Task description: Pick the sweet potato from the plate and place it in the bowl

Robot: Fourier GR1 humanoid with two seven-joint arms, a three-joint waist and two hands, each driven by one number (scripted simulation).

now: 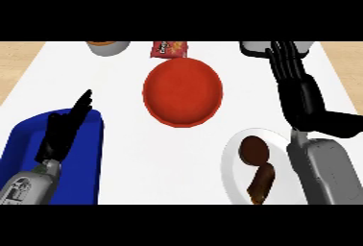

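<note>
Right hand [301,91] fingers straight, holding nothing | sweet potato [257,166] on plate [230,166], just left of wrist

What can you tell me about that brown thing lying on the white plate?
It is the sweet potato: dark reddish-brown, longish and running toward the near edge. It lies flat on the white plate at the counter's near right, untouched. The right robot hand is stretched out beyond it, fingers straight, with its forearm passing beside the plate. The red bowl sits apart, farther back to the left.
</note>
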